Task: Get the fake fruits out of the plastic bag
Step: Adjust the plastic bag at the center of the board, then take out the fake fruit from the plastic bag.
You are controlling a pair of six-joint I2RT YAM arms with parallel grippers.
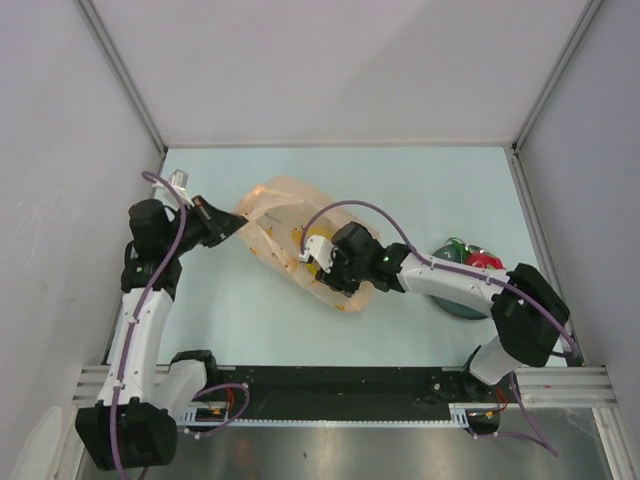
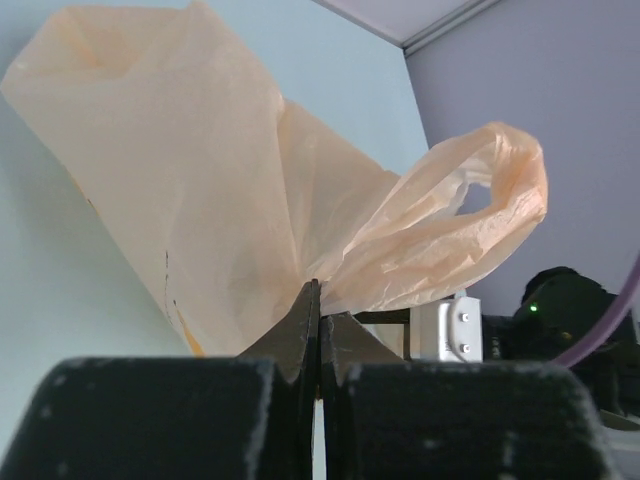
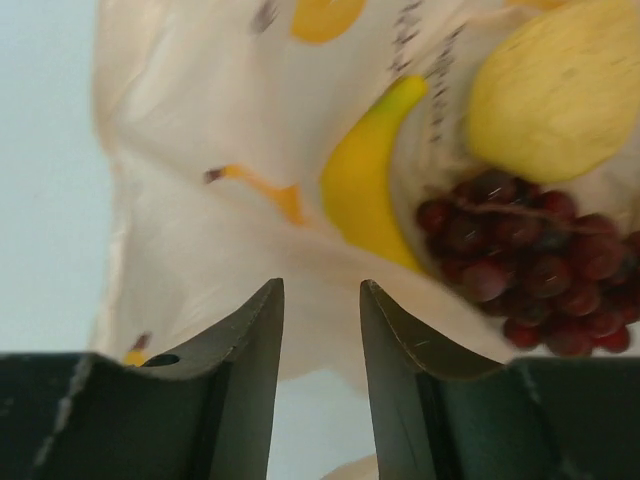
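Left arm (image 1: 140, 325) and right arm (image 1: 455, 283): white shells, black joints, purple cables (image 1: 163, 272). A green light (image 1: 386, 262) shows at 3 o'clock from centre. Right gripper (image 3: 320, 295) has black wedge jaws.

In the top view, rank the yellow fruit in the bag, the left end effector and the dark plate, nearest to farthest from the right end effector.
1. The yellow fruit, inside the plastic bag, beside the right end effector.
2. The left end effector, to the left, pinching the bag.
3. The dark plate, far right, under the right arm.
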